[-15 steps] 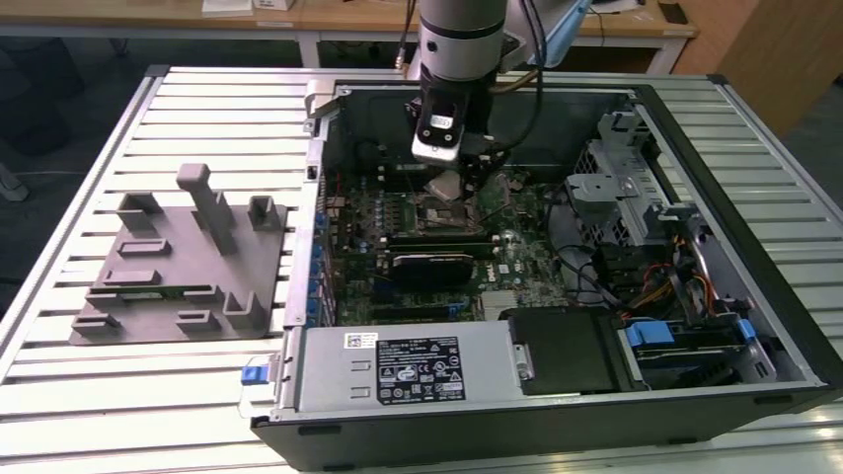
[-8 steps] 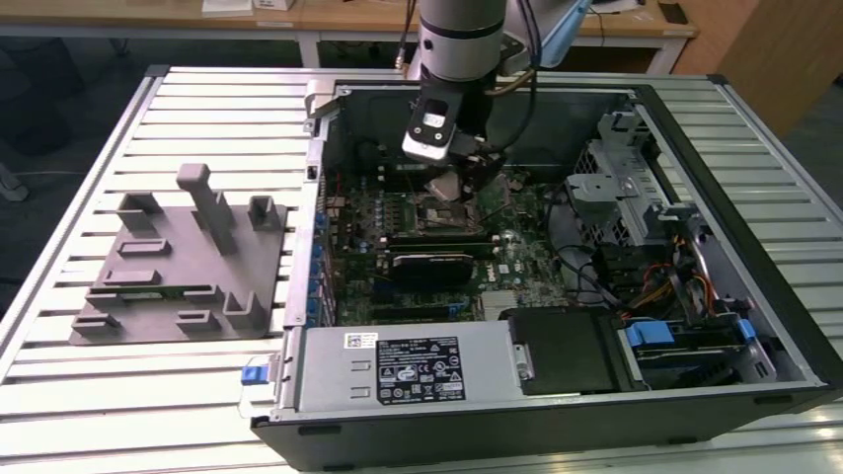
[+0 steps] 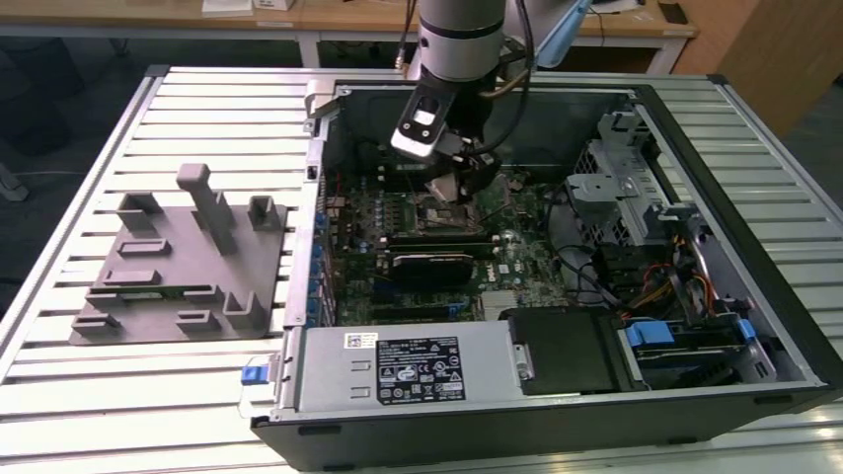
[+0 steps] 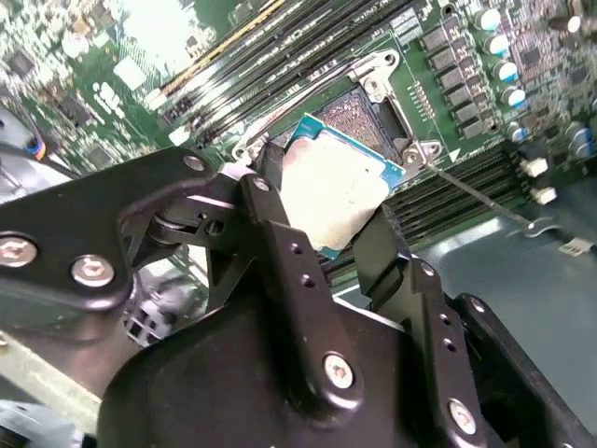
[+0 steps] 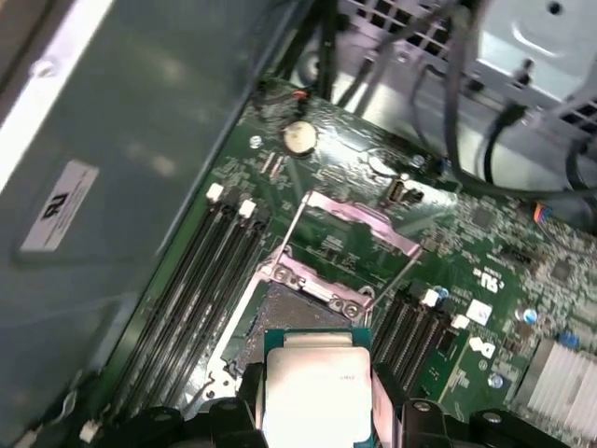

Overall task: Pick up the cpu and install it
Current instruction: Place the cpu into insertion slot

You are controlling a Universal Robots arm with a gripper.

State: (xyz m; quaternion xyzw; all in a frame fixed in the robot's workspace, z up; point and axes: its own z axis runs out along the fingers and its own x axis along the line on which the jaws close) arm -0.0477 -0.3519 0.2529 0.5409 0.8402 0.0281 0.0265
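Two black fingers (image 4: 283, 245) of the gripper (image 4: 328, 213) pinch one cpu (image 4: 338, 182) by its sides. It hangs tilted just above the one open socket (image 4: 362, 107) on the green board (image 5: 494, 247).

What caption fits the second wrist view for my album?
Black fingers grip the small square silver-topped cpu close to the open dark socket on the green motherboard.

Setting: robotics lab or test workshop | bench: slatted aluminium table (image 3: 79, 415) | laid out on it: opened desktop computer case (image 3: 527, 434), grey moulded parts fixture (image 3: 172, 286) | overhead: robot arm (image 3: 461, 35) is mounted | background: wooden desks (image 3: 343, 15) are seen
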